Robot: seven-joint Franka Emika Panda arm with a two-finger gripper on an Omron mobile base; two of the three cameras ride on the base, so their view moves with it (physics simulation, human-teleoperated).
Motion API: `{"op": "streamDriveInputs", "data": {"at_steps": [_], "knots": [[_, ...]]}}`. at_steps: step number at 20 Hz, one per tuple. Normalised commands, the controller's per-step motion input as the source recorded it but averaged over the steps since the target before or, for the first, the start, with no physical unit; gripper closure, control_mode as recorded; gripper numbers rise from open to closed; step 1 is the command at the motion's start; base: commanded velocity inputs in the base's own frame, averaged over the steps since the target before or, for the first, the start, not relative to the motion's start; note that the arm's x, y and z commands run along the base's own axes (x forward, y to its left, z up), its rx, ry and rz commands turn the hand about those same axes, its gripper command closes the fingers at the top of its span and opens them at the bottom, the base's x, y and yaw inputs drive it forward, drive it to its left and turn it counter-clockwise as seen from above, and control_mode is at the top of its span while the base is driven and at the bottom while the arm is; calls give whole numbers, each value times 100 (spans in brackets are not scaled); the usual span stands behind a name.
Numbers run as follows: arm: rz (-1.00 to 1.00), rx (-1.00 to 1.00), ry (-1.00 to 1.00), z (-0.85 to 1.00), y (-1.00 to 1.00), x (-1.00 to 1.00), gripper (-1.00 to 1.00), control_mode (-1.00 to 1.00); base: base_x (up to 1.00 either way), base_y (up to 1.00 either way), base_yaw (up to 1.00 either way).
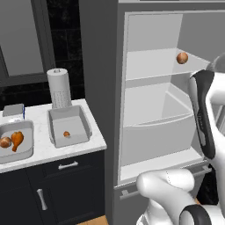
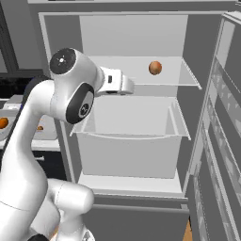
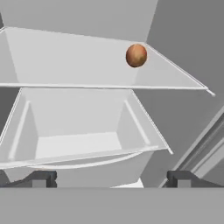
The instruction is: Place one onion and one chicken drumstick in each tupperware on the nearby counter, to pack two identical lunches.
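Left base view: on the table (image 1: 88, 145), two tubs; left tub (image 1: 26, 154) held an onion (image 1: 5, 142) and a drumstick (image 1: 17, 139), right tub (image 1: 83, 127) one small brown item (image 1: 66, 134). Second onion (image 1: 182, 57) on the fridge shelf (image 1: 149, 66).

Right base view: same onion (image 2: 155, 68) on the shelf, above the drawer (image 2: 132, 136).

Hand view: jaws wide apart, empty, aimed at the shelf onion (image 3: 136, 55).
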Motion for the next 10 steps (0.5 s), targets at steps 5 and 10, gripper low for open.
{"op": "streamDriveInputs", "data": {"at_steps": [5,10], "knots": [[-8,0,-1,42,-42,26,-100,-100,0,0,0],[-3,1,0,2,-13,49,-100,-100,0,0,0]]}}
